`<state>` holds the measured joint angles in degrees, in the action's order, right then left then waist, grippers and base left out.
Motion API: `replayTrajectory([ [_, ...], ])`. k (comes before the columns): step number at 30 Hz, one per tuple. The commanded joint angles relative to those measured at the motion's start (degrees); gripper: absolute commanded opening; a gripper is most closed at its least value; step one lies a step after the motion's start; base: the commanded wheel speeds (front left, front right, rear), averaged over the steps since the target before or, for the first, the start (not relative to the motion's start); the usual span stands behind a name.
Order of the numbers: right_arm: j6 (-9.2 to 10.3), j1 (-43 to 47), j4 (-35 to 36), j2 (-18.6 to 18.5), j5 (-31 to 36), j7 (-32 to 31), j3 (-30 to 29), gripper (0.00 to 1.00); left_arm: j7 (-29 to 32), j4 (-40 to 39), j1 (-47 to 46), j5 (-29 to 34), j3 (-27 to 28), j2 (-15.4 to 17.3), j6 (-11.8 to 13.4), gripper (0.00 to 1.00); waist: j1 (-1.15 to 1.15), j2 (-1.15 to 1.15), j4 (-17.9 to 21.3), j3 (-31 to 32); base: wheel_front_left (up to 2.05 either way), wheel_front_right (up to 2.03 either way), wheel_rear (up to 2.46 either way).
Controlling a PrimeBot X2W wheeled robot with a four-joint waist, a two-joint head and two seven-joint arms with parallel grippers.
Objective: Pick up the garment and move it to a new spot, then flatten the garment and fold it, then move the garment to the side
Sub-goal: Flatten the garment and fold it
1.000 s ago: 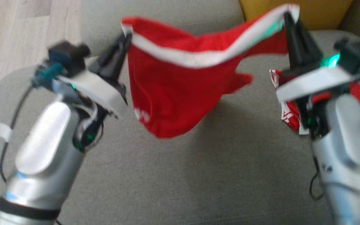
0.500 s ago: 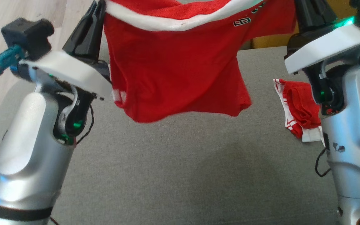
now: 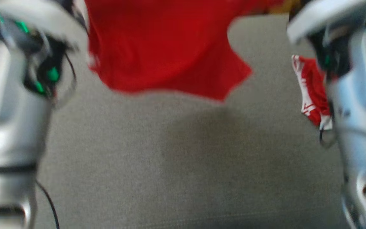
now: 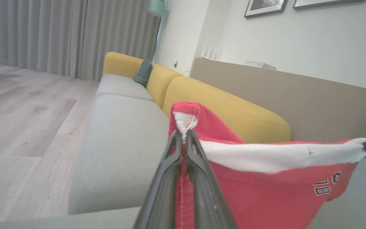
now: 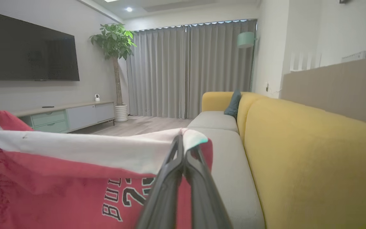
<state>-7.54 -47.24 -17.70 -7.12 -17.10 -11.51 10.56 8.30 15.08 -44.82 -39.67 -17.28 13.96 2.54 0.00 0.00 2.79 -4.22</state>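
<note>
Yellow-backed sofa; teal cushion; potted plant; TV.

Red garment aloft over grey cushion; red-white bundle at right.

Two red garments are there: one hanging garment and one folded garment. Also there are two arms, the left arm and the right arm, one sofa, one cushion, one plant, one television and two framed pictures.

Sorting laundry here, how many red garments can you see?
2. The held garment hangs between the left gripper and right gripper; the second garment lies on the seat cushion, partly behind the right arm.
</note>
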Motion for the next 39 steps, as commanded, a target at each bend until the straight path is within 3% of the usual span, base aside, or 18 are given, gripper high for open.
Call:
replayTrajectory([
  [1, 0.05, -10.0, -1.4, 1.1, 0.9, 2.3, 1.9, 0.00, -0.3, 2.0, -10.5, 1.1, 3.2, 2.6, -0.3, 0.00, 0.00, 0.00, 0.2, -8.2, 0.00, 0.00, 0.00],
  [5, 0.05, -20.2, -8.6, 1.5, 2.7, 6.5, 3.5, 0.00, -2.7, 9.3, -20.3, 2.3, 4.3, 2.7, -0.5, 0.00, 0.00, 0.00, 0.6, -13.5, 0.00, 0.00, 0.00],
  [10, 0.05, -34.6, -21.8, 2.9, 5.6, 15.9, 2.7, 0.00, -10.7, 20.5, -34.7, 2.6, 6.8, 1.2, -1.3, 0.00, 0.00, 0.00, 0.9, -19.2, 0.00, 0.00, 0.00],
  [17, 0.05, -40.6, -36.0, 4.1, 6.3, 24.5, 0.7, 0.00, -18.9, 33.5, -40.7, 1.4, 7.4, -2.0, -5.5, 0.00, 0.00, 0.00, -0.6, -23.2, 0.00, 0.00, 0.00],
  [22, 0.05, -37.3, -42.6, 4.2, 5.0, 25.9, 1.2, 0.00, -21.3, 40.2, -36.9, 1.7, 4.9, -4.3, -8.6, 0.00, 0.00, 0.00, -2.0, -24.5, 0.00, 0.00, 0.00],
  [28, 0.05, -27.5, -49.1, 4.2, 1.7, 26.2, 6.0, 0.00, -22.8, 44.0, -25.6, 1.9, -0.1, -6.1, -10.0, 0.00, 0.00, 0.00, -3.7, -20.9, 0.00, 0.00, 0.00],
  [39, 0.05, -12.1, -52.8, 2.0, -4.0, 19.5, 15.5, 0.00, -21.9, 40.3, -5.0, -0.8, -13.5, -2.2, -10.0, 0.00, 0.00, 0.00, -4.5, -10.3, 0.00, 0.00, 0.00],
])
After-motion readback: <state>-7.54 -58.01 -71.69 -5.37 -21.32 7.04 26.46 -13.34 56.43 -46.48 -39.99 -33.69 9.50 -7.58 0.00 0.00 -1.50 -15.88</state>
